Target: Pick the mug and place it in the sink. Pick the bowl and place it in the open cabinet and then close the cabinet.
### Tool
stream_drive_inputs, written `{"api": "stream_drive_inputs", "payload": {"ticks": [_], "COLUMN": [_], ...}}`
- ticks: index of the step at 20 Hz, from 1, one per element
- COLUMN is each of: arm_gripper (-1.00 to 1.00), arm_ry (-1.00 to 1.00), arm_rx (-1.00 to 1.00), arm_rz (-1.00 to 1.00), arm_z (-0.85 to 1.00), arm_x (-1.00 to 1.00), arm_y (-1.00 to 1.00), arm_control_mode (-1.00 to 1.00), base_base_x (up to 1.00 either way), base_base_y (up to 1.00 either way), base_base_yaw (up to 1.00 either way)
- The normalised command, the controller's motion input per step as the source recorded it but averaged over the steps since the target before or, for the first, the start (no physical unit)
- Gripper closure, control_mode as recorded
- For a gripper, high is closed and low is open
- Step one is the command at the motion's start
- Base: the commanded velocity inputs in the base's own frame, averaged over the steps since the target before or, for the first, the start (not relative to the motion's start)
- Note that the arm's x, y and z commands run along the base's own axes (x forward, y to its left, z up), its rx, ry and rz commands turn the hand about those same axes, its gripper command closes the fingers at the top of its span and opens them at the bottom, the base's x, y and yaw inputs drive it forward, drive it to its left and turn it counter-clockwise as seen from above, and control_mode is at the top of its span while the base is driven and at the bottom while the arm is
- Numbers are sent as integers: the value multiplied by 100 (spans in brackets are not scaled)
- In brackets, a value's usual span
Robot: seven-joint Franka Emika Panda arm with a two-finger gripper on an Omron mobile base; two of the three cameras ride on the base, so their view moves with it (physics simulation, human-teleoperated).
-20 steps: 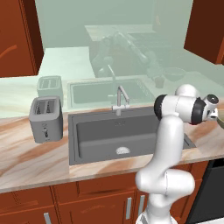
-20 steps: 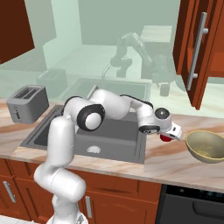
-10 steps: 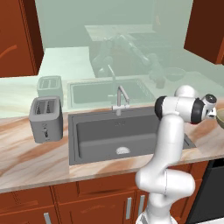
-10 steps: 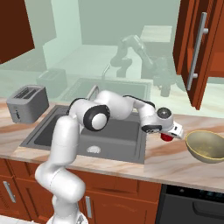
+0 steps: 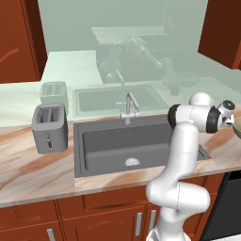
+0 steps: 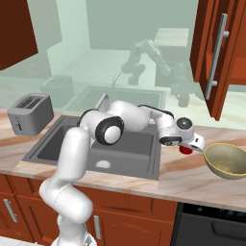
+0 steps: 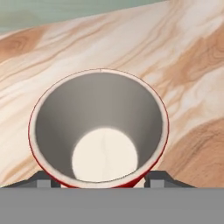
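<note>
The small red mug (image 7: 100, 131) stands upright on the marble counter, its pale inside facing the hand camera. From the right base view the mug (image 6: 185, 150) shows as a red patch just right of the sink (image 6: 137, 146). My gripper (image 6: 188, 146) reaches down over it, and in the hand view the gripper (image 7: 100, 179) has a dark tip pressed against each side of the mug's wall. The olive-tan bowl (image 6: 227, 160) sits on the counter just to the mug's right. Above it hangs the open wooden cabinet (image 6: 214, 53) with its long silver handle.
A grey toaster (image 5: 49, 128) stands on the counter left of the sink (image 5: 122, 141), and a silver faucet (image 5: 128, 106) rises behind the basin. A dark appliance front (image 6: 211, 226) sits below the counter under the bowl.
The jaws have narrowed onto the mug's sides. The arm has shifted slightly right; mug and bowl have stayed where they were.
</note>
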Motion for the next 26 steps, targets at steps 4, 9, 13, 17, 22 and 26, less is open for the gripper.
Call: {"api": "stream_drive_inputs", "payload": {"ticks": [4, 9, 13, 17, 22, 26], "arm_gripper": [100, 100, 100, 100, 100, 100], "arm_ry": [0, 2, 0, 4, 0, -11], "arm_rx": [0, -9, -3, 0, 0, -7], "arm_rz": [0, 7, 13, 12, 14, 16], "arm_z": [-22, -23, -52, -55, -17, 64], "arm_x": [0, -27, -29, -11, 0, 0], "arm_y": [-3, 54, 67, 38, 16, 26], "arm_control_mode": [-100, -100, -100, -100, -100, -100], "base_base_x": [0, 0, 0, 0, 0, 0], "base_base_y": [0, 0, 0, 0, 0, 0], "base_base_yaw": [0, 0, 0, 0, 0, 0]}}
